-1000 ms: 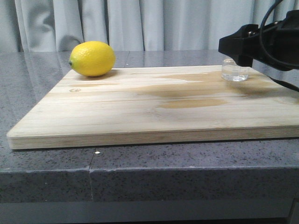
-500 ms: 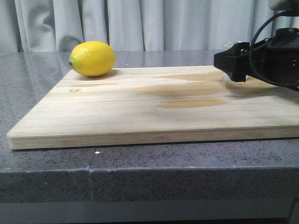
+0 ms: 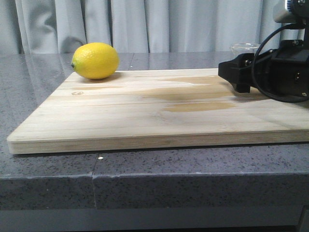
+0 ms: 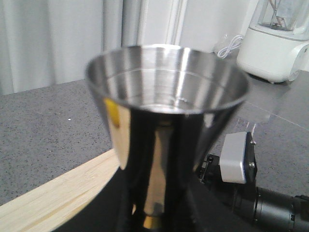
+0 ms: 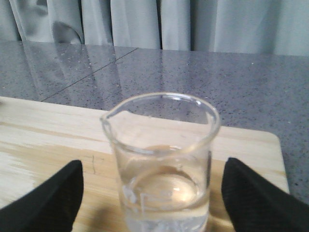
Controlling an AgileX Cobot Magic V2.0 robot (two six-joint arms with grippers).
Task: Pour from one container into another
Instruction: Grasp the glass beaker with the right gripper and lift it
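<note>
**Q:** Where is the beaker, and what is the right claw doing?

**A:** The small clear glass beaker (image 5: 161, 162) stands upright at the far right of the wooden board (image 3: 145, 111). From the front only its rim (image 3: 245, 47) shows above the black right gripper (image 3: 236, 72). In the right wrist view the two black fingertips (image 5: 46, 195) sit spread wide on either side of the glass, not touching it. A little clear liquid lies in the bottom, and the pouring lip points left.

**Q:** And the other container?

**A:** The steel jigger (image 4: 166, 125) fills the left wrist view, upright, its wide mouth open toward the camera and the wooden board reflected at its narrow waist. The left gripper's fingers are closed on it. The front view shows neither.

**Q:** Anything else?

**A:** A yellow lemon (image 3: 95, 60) rests on the board's far left corner, well apart from the beaker. The board lies on a grey speckled counter (image 3: 154, 179).
</note>
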